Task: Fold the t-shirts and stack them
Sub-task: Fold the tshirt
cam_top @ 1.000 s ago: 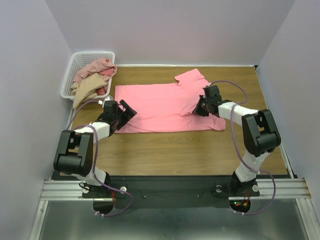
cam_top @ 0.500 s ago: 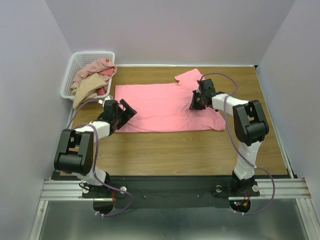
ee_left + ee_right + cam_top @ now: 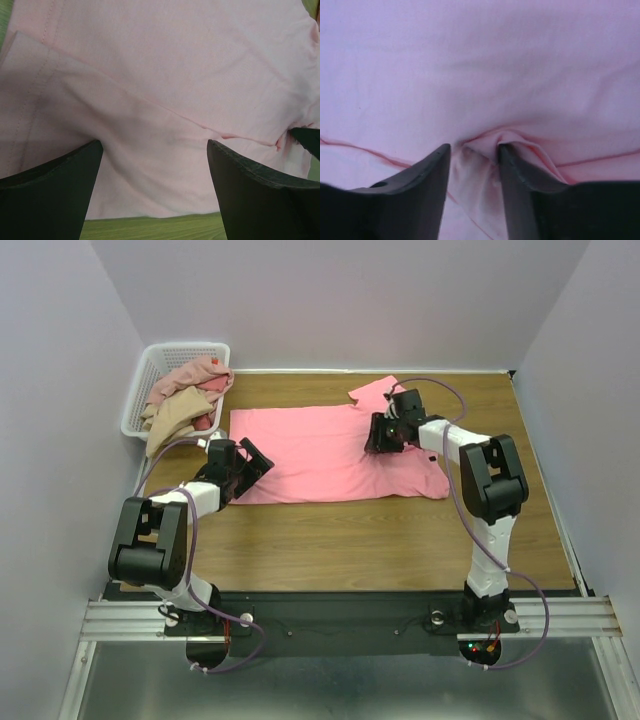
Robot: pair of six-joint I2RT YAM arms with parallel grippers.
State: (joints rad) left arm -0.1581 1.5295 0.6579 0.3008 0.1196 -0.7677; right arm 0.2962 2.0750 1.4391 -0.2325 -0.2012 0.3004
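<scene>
A bright salmon-pink t-shirt (image 3: 320,455) lies spread flat on the wooden table (image 3: 350,540). My left gripper (image 3: 256,462) rests at the shirt's near left corner. Its jaws stand wide open over the hem (image 3: 150,100), with nothing between them (image 3: 154,145). My right gripper (image 3: 378,435) is low on the shirt's right part, below the upper sleeve (image 3: 380,392). Its jaws stand apart (image 3: 473,147), and a loose ridge of pink cloth (image 3: 485,150) lies bunched between them. Other t-shirts (image 3: 185,390), dusty pink and tan, are heaped in the basket.
A white lattice basket (image 3: 150,370) stands at the far left corner of the table, and a tan shirt (image 3: 165,425) hangs over its near rim. Purple walls close in the table on the left, back and right.
My right gripper slid left and away along the shirt, and its jaws went from shut to apart. The left arm stayed still and open.
</scene>
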